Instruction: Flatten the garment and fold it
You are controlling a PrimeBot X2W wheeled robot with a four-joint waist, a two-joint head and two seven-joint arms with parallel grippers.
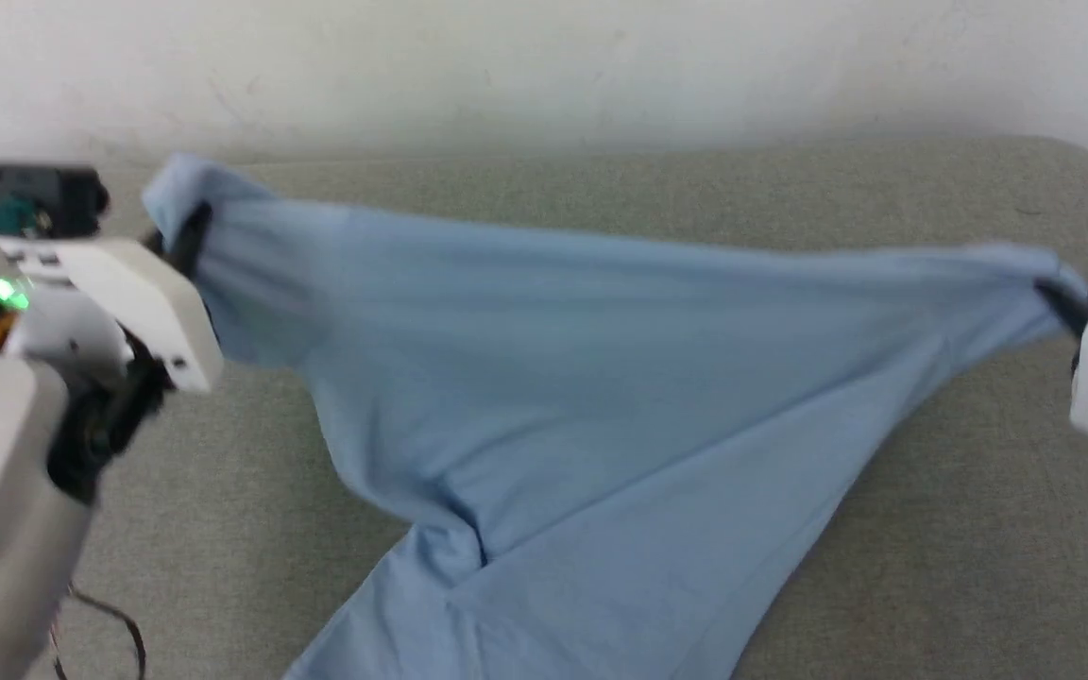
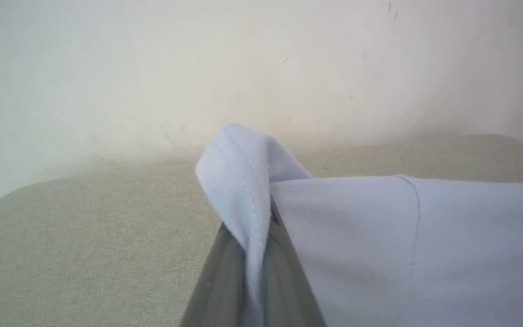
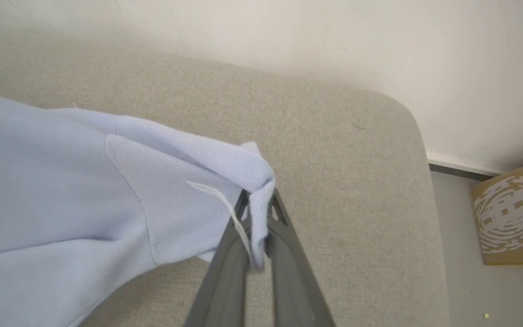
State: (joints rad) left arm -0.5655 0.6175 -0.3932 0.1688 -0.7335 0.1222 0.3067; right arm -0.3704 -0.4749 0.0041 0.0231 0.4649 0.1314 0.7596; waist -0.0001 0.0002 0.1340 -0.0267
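Garment (image 1: 601, 378) position: stretched in the air between both claws above the surface (image 1: 978, 529), lower part sagging toward the near edge.
Left claw (image 1: 187, 236): pressed together, pinching a garment corner.
Right claw (image 1: 1063, 302): pressed together, pinching a ribbed edge.
Done: two ends gripped, cloth spread wide.
Remaining, as judged: laying flat, smoothing, every fold.
Head view: full span, central crease.
Right wrist view: ribbed band, loose thread, box (image 3: 511, 218) on the floor.
Left wrist view: seam beside the pinch.

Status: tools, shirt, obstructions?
Left tool shut on light blue knit shirt; right tool shut on its opposite end. Shirt stretched between, rest draping over grey fabric surface. Brown cardboard box on floor beyond.
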